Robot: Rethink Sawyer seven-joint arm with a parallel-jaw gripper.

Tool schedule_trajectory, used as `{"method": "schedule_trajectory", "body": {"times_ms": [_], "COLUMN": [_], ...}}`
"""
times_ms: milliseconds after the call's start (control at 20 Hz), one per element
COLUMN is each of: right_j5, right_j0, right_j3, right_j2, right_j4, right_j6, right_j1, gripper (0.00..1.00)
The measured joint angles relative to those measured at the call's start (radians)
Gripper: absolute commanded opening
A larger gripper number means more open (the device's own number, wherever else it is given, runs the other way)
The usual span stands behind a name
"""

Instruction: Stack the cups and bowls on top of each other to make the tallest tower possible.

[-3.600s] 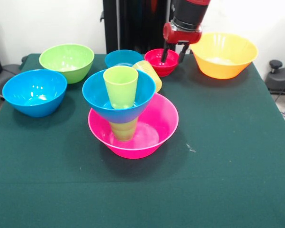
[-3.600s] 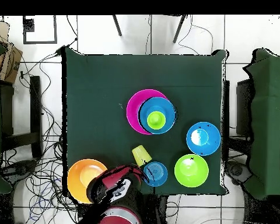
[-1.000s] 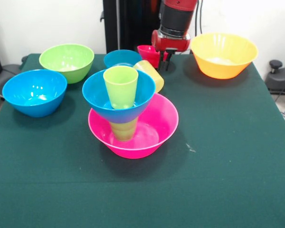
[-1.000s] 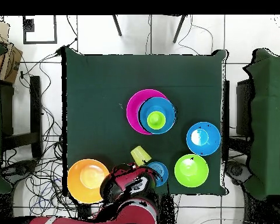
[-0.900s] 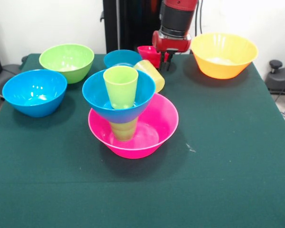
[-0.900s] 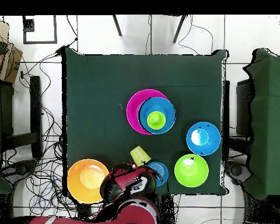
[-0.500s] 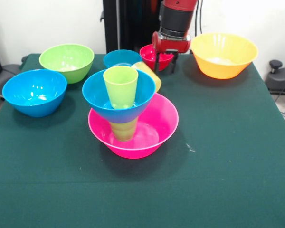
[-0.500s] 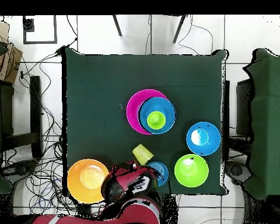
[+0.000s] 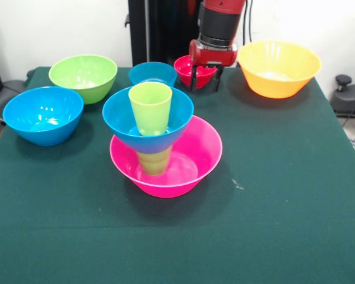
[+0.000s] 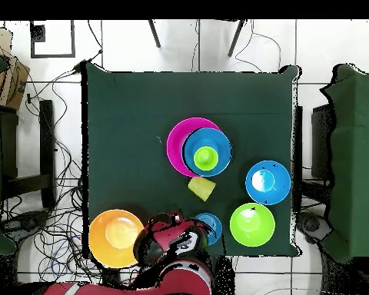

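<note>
The tower stands mid-table: a wide pink bowl holds a green cup, a blue bowl sits on that cup, and a second green cup stands in the blue bowl. The tower also shows in the overhead view. My gripper hangs at the far side of the table and is open at the small red bowl, one finger in front of it. The arm hides this bowl in the overhead view. The yellow cup lies on its side close behind the tower, hidden in the front view.
A small blue bowl sits next to the red bowl. A green bowl and a medium blue bowl stand at the left. A large orange bowl stands at the far right. The table's edges lie close behind the bowls.
My gripper tilted the red bowl and shifted it slightly left, then let it level out. The yellow cup was pushed and has rolled toward the tower, out of the front view.
</note>
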Motion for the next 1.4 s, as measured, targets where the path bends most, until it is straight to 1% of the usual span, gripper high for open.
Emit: {"method": "schedule_trajectory", "body": {"times_ms": [250,450,500,550,900,1200,1400], "right_j5": [0.001,0.023,0.044,0.057,0.107,0.107,0.107], "right_j0": [-0.01,-0.014,-0.017,-0.019,-0.036,-0.043,-0.04], "right_j3": [0.003,0.026,0.042,0.051,0.086,0.088,0.087], "right_j2": [0.008,0.018,0.025,0.028,0.038,0.038,0.038], "right_j4": [0.0,0.0,0.0,0.0,0.0,0.0,0.0], "right_j6": [0.0,0.0,0.0,0.0,0.0,0.0,0.0], "right_j1": [-0.021,-0.086,-0.124,-0.145,-0.221,-0.212,-0.181], "gripper": [1.0,1.0,1.0,1.0,1.0,1.0,1.0]}}
